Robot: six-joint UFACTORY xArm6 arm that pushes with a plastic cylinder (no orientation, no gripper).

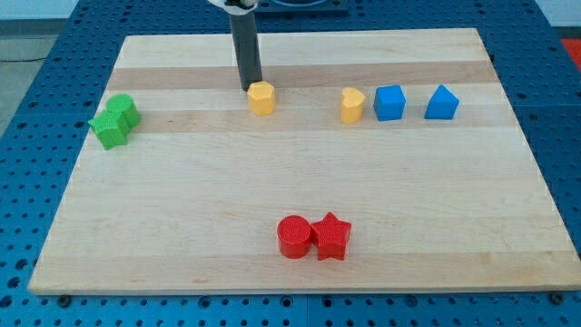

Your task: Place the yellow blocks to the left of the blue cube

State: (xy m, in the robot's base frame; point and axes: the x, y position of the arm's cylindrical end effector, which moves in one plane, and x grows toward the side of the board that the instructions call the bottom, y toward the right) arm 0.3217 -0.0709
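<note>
pale wood makes up the desk (300, 200) you are looking at, set on a blue perforated base (27, 82). you have no hand on this arm, so nothing opens or closes; it ends in a dark rod, and my tip (251, 87) sits at the upper left edge of the yellow hexagonal block (261, 98), touching it or just about. the second yellow block (352, 105), heart-like in shape, stands well to the view's right of the first, just beside the left face of the blue cube (389, 103). you can see a second blue block (441, 104) with a peaked top a little further right, apart from the cube. at the view's far left two green blocks (114, 121) press together. near the view's bottom a red cylinder (294, 237) touches a red star (332, 237). both yellow blocks lie left of the blue cube, all in one row near the view's top.
</note>
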